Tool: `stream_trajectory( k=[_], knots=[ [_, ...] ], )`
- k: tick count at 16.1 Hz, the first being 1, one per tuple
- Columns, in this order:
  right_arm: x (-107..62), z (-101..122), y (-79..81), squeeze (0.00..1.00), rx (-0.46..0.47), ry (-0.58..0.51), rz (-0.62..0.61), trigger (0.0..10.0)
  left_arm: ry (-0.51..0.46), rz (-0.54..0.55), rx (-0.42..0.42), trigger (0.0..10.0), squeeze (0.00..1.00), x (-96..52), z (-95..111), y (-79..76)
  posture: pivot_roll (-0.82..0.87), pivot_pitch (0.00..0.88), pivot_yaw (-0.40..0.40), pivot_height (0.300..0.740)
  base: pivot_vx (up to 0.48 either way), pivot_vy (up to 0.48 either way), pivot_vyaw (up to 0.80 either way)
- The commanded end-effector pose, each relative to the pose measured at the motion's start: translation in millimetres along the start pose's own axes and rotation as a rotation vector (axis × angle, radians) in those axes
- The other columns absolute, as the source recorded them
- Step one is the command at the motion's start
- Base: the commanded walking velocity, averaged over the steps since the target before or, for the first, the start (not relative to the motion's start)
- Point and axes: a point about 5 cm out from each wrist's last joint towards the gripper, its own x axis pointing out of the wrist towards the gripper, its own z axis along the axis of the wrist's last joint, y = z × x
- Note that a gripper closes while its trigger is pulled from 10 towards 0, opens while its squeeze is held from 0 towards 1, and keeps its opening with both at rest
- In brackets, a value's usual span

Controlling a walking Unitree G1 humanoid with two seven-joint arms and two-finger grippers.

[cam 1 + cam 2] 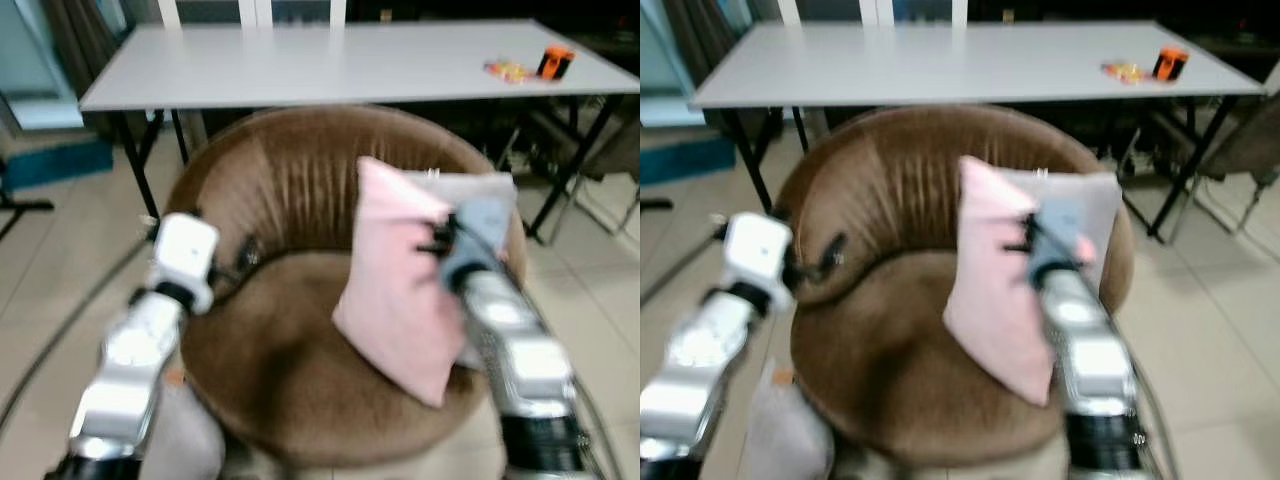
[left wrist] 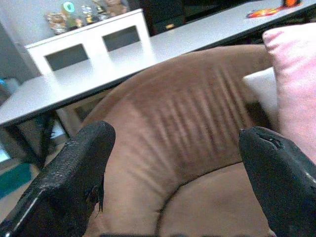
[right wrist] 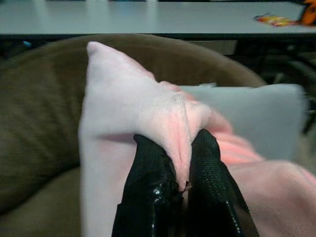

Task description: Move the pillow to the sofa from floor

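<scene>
1. While the right claw pinches a fold of the pink pillow, the soft cloth bunches up into a ridge between its two black fingers, which press together on it.
2. The pink pillow is a plump square of smooth fabric; it stands tilted on the seat of the round brown sofa chair, one corner pointing up, its back leaning toward the chair's right side.
3. Just behind the pink pillow a flat grey cushion rests against the chair's curved backrest, touching the pillow.
4. The sofa chair is tub-shaped, covered in a short velvety brown pile, with vertical ribs pressed into the backrest and a rounded seam where back meets seat.
5. The left claw hangs over the left part of the seat, its textured black fingers spread wide with nothing between them; the left arm's white wrist block sits near the chair's left rim.
6. Behind the chair stands a long grey counter with a smooth flat top on thin dark legs; an orange-and-black object and a small colourful packet lie near its right end.
7. The floor is pale glossy tile.
</scene>
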Motion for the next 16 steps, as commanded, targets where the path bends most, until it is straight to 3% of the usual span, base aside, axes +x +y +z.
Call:
stream_trajectory(
  k=[1,4,7,8,11,15,16],
  knots=[
    [1.0,15.3,12.9,0.00,0.007,-0.067,0.060,10.0,-0.005,0.019,0.016,10.0,0.00,-2.7,2.0,6.9,-0.01,0.000,-0.021,0.740,0.270,0.000,0.00],
    [4.7,15.7,16.8,0.00,0.000,-0.038,0.111,10.0,0.023,-0.090,0.042,10.0,0.00,-8.9,-2.7,0.9,-0.01,0.000,-0.027,0.740,0.000,0.000,0.00],
    [10.6,11.3,24.3,0.00,0.097,0.047,0.161,10.0,0.104,-0.381,0.043,10.0,0.00,-26.6,-10.8,-10.4,0.02,0.000,-0.054,0.740,0.000,0.000,0.00],
    [13.4,7.5,26.2,0.00,0.115,0.087,0.163,10.0,0.126,-0.425,0.042,10.0,0.00,-28.9,-12.2,-10.6,0.04,0.000,-0.062,0.740,0.000,0.000,0.00],
    [31.2,-18.5,25.2,0.00,0.104,0.258,0.069,10.0,0.179,-0.580,0.029,10.0,0.00,-33.0,-15.1,-14.4,0.04,0.000,-0.057,0.740,0.000,0.000,0.00],
    [50.8,-31.1,17.6,0.00,0.125,0.288,-0.044,10.0,0.208,-0.679,0.025,10.0,0.00,-34.3,-14.5,-16.9,0.04,0.000,-0.047,0.740,0.000,0.000,0.00],
    [57.4,-43.2,16.3,0.00,0.131,0.297,-0.040,10.0,0.213,-0.686,0.021,10.0,0.00,-33.9,-14.9,-17.5,0.04,0.000,-0.043,0.740,0.000,0.000,0.00]
  ],
)
